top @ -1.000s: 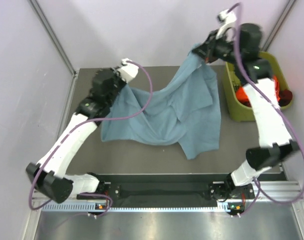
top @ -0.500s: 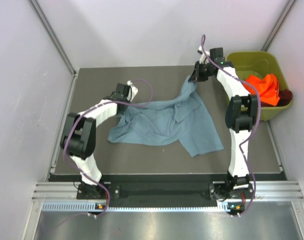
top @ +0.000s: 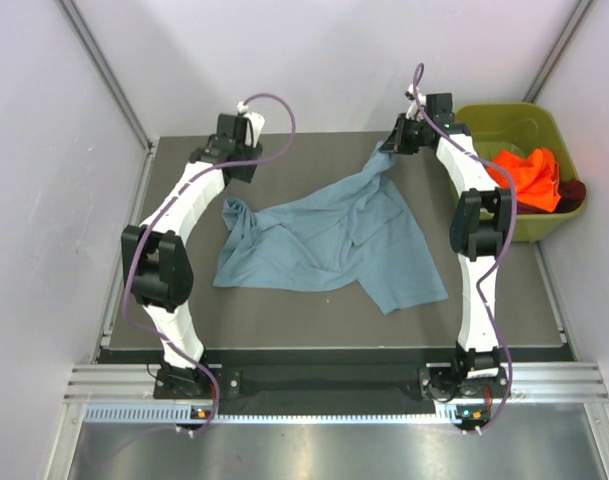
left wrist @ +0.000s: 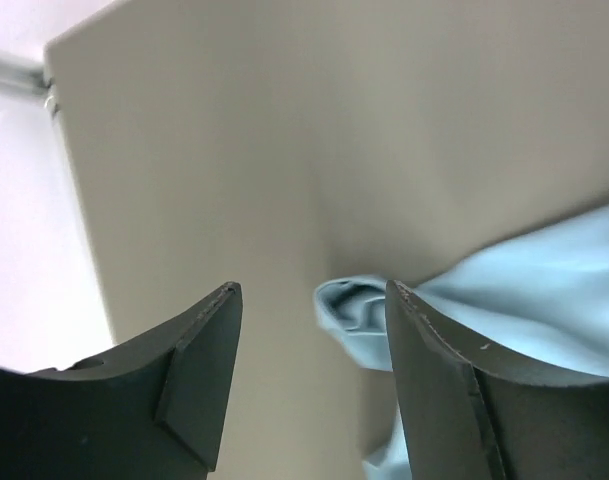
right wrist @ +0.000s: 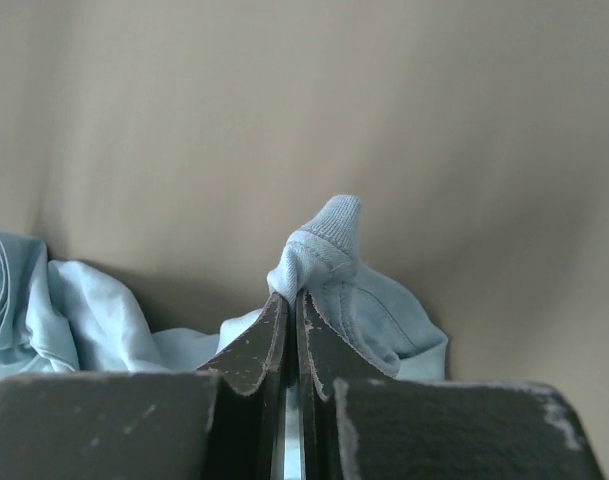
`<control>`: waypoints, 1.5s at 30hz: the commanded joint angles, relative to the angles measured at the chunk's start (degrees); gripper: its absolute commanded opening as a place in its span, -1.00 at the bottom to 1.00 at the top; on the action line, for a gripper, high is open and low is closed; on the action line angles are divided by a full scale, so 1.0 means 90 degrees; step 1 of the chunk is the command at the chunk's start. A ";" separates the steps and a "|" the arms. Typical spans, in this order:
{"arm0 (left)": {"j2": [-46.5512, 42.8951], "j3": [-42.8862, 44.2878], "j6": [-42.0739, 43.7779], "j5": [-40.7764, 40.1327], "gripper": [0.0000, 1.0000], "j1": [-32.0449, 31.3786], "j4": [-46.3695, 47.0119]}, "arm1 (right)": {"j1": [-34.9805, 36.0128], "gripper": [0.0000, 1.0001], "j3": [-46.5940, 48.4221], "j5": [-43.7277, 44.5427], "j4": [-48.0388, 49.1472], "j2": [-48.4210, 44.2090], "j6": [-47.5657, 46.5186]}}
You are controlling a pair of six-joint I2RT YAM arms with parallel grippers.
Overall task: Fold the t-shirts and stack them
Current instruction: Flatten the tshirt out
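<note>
A dusty blue-grey t-shirt (top: 329, 235) lies crumpled and spread across the middle of the table. My right gripper (top: 395, 146) is at the far right of it, shut on a ribbed edge of the t-shirt (right wrist: 329, 245), which bunches up above the right gripper (right wrist: 292, 298). My left gripper (top: 228, 160) hovers at the far left, open and holding nothing. The left wrist view has a rumpled fold of the t-shirt (left wrist: 351, 308) on the table beyond the open left gripper (left wrist: 312, 300). An orange t-shirt (top: 530, 170) and a dark maroon one (top: 574, 191) sit in the bin.
An olive-green plastic bin (top: 494, 115) stands at the table's far right corner, close to my right arm. Grey walls close in the table on the left, back and right. The table's left edge (left wrist: 59, 130) is near my left gripper.
My left gripper has opened and let go of the blue-grey t-shirt's left corner, then moved toward the back. That corner now lies on the table. The right gripper keeps its hold.
</note>
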 commanded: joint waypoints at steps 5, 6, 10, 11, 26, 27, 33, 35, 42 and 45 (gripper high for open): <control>-0.0695 0.0604 -0.1448 0.2608 0.10 -0.0093 -0.1807 | 0.0053 -1.00 0.0233 -0.0164 0.0386 -0.0206 0.0055; -0.0676 0.0429 -0.1566 0.3036 0.07 -0.0122 -0.1904 | 0.0053 -1.00 0.0233 -0.0174 0.0386 -0.0206 0.0075; -0.0510 -0.0079 -0.1997 0.3733 0.09 -0.0151 -0.1846 | 0.0053 -1.00 0.0233 -0.0291 0.0376 -0.0167 0.0104; -0.0423 -0.0139 -0.2094 0.3753 0.11 -0.0161 -0.1836 | 0.0053 -1.00 0.0224 -0.0291 0.0357 -0.0177 0.0123; 0.0165 -0.0334 -0.2173 0.3012 0.08 -0.0230 -0.1797 | 0.0043 -1.00 -0.0011 -0.0476 0.0318 -0.0294 0.0046; 0.0135 -0.0383 -0.2163 0.2963 0.08 -0.0230 -0.1836 | 0.0034 -1.00 -0.0011 -0.0496 0.0327 -0.0294 0.0055; -0.0236 -0.0773 -0.2173 0.2534 0.01 -0.0230 -0.1836 | 0.0024 -1.00 -0.0021 -0.0535 0.0347 -0.0284 0.0065; -0.0275 -0.0832 -0.2134 0.2387 0.04 -0.0230 -0.1797 | 0.0024 -1.00 -0.0021 -0.0545 0.0356 -0.0255 0.0084; -0.0256 -0.0852 -0.2075 0.2025 0.07 -0.0230 -0.1758 | 0.0043 -1.00 -0.0040 -0.0584 0.0376 -0.0245 0.0094; -0.0304 -0.0823 -0.2114 0.1783 0.04 -0.0230 -0.1719 | 0.0043 -1.00 -0.0069 -0.0584 0.0366 -0.0245 0.0075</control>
